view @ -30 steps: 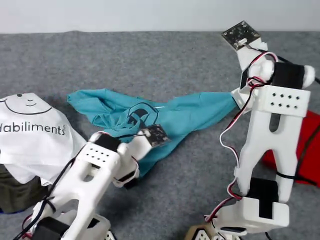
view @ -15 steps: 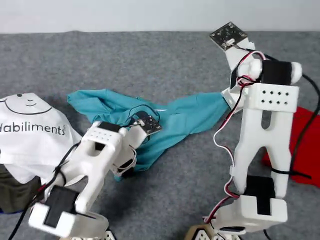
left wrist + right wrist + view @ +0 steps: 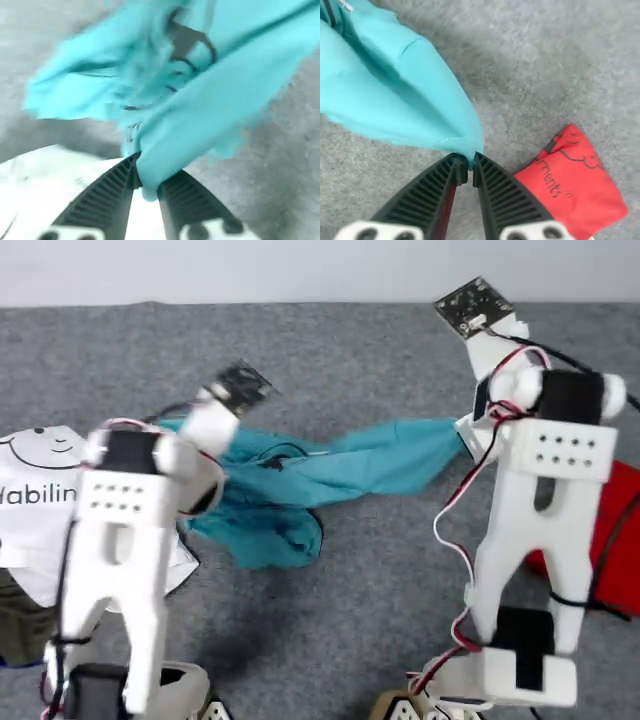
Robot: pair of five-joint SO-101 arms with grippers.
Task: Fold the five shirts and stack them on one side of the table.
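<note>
1 crumpled teal cloth shirt (image 3: pixel 380 465) is pinched by left gripper (image 3: pixel 146 175) and right gripper (image 3: pixel 469 167); 1 white printed shirt (image 3: pixel 40 500); 1 red shirt (image 3: pixel 570 185).

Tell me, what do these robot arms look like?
The left arm and right arm are white plastic with black motor blocks and rows of small holes. Red, black and white wires loop along them. The left end effector and right end effector have dark ribbed fingers.

White arms (image 3: pixel 530 530), black servos (image 3: pixel 570 395), red-white cables (image 3: pixel 437 530) (left hand (image 3: pixel 147 175) and right hand (image 3: pixel 469 167) ribbed black)
</note>
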